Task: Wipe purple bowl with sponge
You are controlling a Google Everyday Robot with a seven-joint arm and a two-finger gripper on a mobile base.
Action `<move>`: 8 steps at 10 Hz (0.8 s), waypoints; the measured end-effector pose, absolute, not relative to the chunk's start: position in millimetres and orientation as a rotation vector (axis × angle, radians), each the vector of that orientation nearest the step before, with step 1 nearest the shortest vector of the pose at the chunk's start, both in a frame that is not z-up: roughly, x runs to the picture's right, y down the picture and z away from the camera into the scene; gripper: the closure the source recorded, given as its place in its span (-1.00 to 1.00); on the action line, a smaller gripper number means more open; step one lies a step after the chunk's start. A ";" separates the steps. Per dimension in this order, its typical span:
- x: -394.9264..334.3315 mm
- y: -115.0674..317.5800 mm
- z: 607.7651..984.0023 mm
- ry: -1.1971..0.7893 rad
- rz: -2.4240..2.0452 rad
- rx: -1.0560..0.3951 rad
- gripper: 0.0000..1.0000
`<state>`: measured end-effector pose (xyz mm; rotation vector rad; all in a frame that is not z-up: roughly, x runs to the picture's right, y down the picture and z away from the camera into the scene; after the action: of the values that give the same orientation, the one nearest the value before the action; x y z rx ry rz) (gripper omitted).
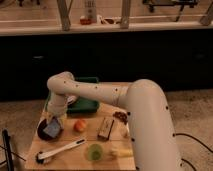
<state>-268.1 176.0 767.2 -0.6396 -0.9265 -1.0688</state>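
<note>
The purple bowl (46, 133) sits at the left edge of the wooden table (75, 159), partly covered. The grey-blue sponge (51, 128) hangs over the bowl, held by my gripper (53, 121), which comes down from the white arm (100, 95) reaching across from the right. The gripper holds the sponge at its upper edge, right over the bowl. Much of the bowl's dark inside shows beside the sponge.
A green tray (85, 105) with a white plate stands behind the bowl. An orange ball (79, 125), a brown block (105, 127), a green cup (94, 151), a white-handled brush (60, 150) and a yellowish item (121, 151) lie on the table.
</note>
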 end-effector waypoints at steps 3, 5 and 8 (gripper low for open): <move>-280.6 164.5 782.4 -0.913 -1.068 -0.599 1.00; -301.1 164.4 785.2 -0.931 -1.091 -0.572 1.00; -330.1 167.5 775.2 -0.988 -1.149 -0.527 1.00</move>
<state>-330.1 167.5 775.2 -0.5265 -0.9881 -1.1490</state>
